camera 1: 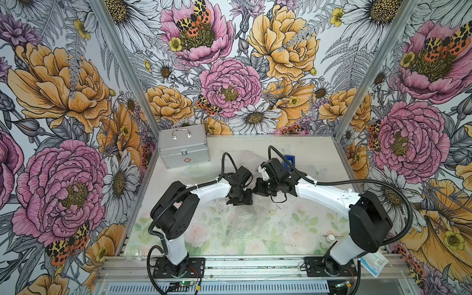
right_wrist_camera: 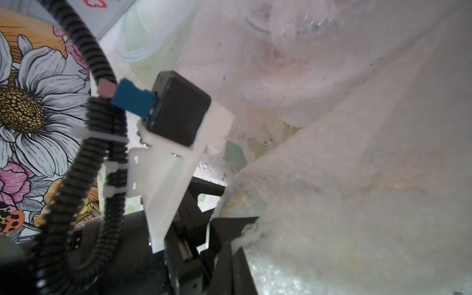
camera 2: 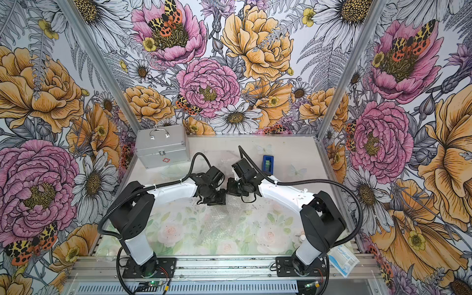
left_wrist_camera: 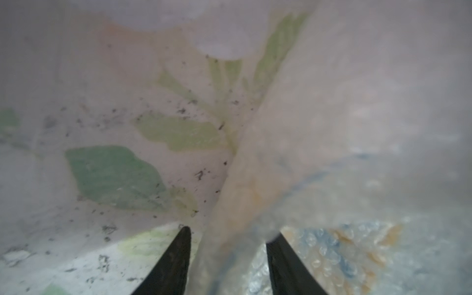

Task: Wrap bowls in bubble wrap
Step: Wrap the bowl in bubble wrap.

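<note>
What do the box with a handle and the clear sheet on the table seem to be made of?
The box is probably aluminium: silver-grey matte panels, shiny handle and latch. The sheet looks like thin clear plastic bubble wrap: tiny bubbles, wrinkles, glints, table print showing through.

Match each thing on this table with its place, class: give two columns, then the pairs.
Things: 1 silver metal case with a handle; 2 blue plastic tape dispenser; 3 clear crinkly bubble wrap sheet; 4 white printed sachet.
Places: A middle; B near right edge; C far left corner; D far side, right of middle.
Pairs: 1-C; 2-D; 3-A; 4-B.
</note>
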Controlling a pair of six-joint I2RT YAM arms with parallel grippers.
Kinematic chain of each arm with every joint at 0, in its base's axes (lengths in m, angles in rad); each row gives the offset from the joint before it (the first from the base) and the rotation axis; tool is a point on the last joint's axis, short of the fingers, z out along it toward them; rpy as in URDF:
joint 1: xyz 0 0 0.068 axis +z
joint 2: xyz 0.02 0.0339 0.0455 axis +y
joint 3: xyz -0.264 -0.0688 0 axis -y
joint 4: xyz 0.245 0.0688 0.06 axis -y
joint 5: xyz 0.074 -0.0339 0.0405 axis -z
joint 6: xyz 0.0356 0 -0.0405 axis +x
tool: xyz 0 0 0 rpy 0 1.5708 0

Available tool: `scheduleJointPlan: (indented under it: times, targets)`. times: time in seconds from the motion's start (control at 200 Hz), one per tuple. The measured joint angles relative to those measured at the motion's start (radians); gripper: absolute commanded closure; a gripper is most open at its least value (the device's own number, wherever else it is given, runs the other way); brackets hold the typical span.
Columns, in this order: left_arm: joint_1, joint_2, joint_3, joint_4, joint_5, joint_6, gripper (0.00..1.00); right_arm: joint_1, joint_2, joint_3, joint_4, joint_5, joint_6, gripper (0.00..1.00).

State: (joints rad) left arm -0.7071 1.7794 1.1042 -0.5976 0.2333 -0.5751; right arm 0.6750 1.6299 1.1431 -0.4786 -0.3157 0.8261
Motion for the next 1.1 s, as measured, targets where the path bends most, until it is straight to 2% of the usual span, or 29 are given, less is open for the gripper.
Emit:
scheduleJointPlan:
  times: [0.1, 0.355, 0.5, 0.66, 0.775, 0.885, 0.946, 1.031, 1.101]
  targets:
    - [0.031, -0.063, -0.066, 0.023, 0.016, -0.018, 0.32, 0.000, 0.061, 0.018, 0.028, 0.000, 0.012, 1.00]
    - [0.095, -0.279, -0.196, 0.096, 0.076, -0.065, 0.13, 0.010, 0.140, 0.018, 0.050, -0.004, 0.037, 1.00]
    - [0.088, -0.275, -0.189, 0.145, 0.097, -0.073, 0.15, 0.010, 0.140, 0.018, 0.063, -0.008, 0.049, 1.00]
    - [0.088, -0.163, -0.173, 0.166, 0.106, -0.075, 0.27, 0.009, 0.140, 0.018, 0.068, -0.008, 0.065, 1.00]
    - [0.088, -0.118, -0.173, 0.169, 0.113, -0.078, 0.32, 0.014, 0.137, 0.018, 0.069, -0.012, 0.078, 0.75]
    - [0.092, -0.109, -0.173, 0.169, 0.123, -0.081, 0.35, 0.020, 0.095, 0.011, 0.069, -0.007, 0.090, 0.67]
    - [0.098, -0.108, -0.173, 0.169, 0.124, -0.081, 0.35, 0.022, 0.046, -0.007, 0.068, -0.003, 0.093, 0.71]
    - [0.107, -0.108, -0.173, 0.170, 0.124, -0.081, 0.35, 0.027, -0.034, -0.044, 0.065, 0.013, 0.102, 0.89]
    - [0.109, -0.108, -0.173, 0.169, 0.124, -0.081, 0.32, 0.034, -0.079, -0.083, 0.062, 0.023, 0.108, 0.98]
